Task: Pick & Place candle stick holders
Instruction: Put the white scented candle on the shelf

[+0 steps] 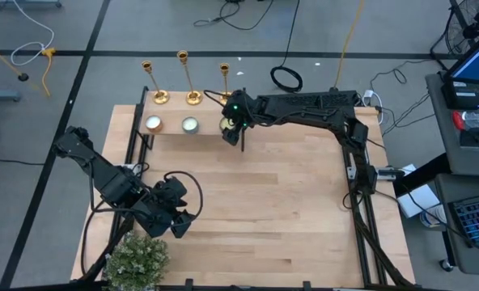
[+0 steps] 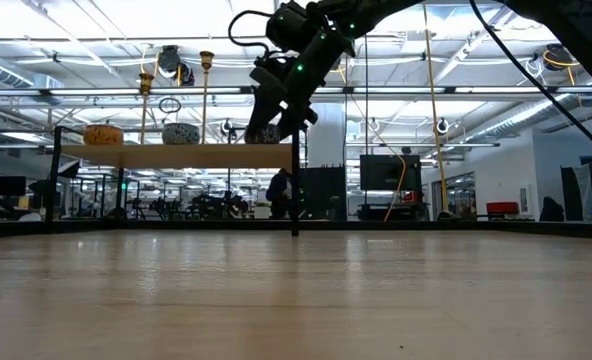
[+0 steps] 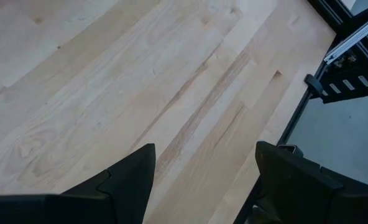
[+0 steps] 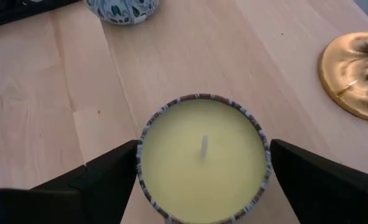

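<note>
- Two tools are in play; my right tool (image 4: 202,180) sits over the raised shelf (image 4: 59,112) at the far edge of the desk (image 1: 264,218), its fingers spread wide on either side of a yellow candle (image 4: 202,158) in a patterned tin. I cannot tell whether the fingers touch the tin; nothing looks lifted.
- Just beside that candle, the wrist camera shows the round gold base (image 4: 353,74) of one candle stick holder, apart from the tin and not between my fingers.
- From above, three gold candle stick holders (image 1: 183,78) stand upright in a row along the back of the shelf, the nearest (image 1: 224,81) close behind the right tool.
- Farther along the shelf sit two more small candles, a greenish one (image 1: 190,124) and a white one (image 1: 153,124), both in front of the holders.
- My left tool (image 3: 202,180) waits well apart at the near left of the desk, fingers partly open over bare wood and holding nothing, beside a small leafy plant (image 1: 137,260).
- My judgement on progress: all three holders look set on the shelf, so the placing seems done or nearly done; which of them, if any, is left to move I cannot tell.
</note>
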